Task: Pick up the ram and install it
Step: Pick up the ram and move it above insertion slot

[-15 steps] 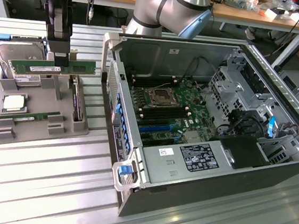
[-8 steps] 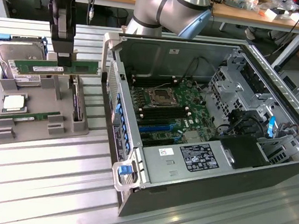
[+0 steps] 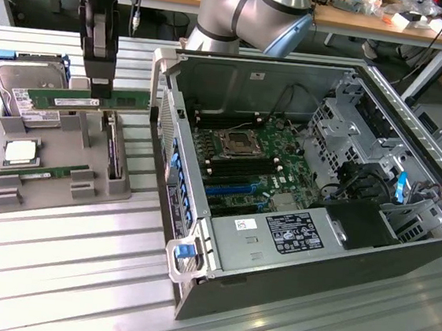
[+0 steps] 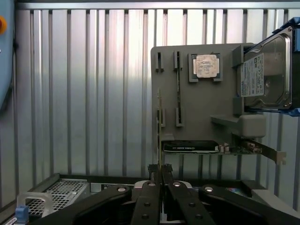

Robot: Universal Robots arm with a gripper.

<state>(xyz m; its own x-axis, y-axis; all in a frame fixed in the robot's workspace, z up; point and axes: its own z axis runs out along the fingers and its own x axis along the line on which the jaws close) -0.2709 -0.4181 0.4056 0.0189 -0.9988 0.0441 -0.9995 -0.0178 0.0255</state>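
Ribbed metal worktop carries a grey tray beside an open case. Above the tray's drive edge, the gripper is clamped on the ram.

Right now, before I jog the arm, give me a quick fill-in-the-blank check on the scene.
1. The gripper is ___ on the ram, holding it above the gray tray.
2. The held ram's circuit board is ___ in colour.
3. The computer case sits on the exterior view's ___ of the tray.
4. The case's side is ___, showing the motherboard.

Missing words: shut; green; right; open.
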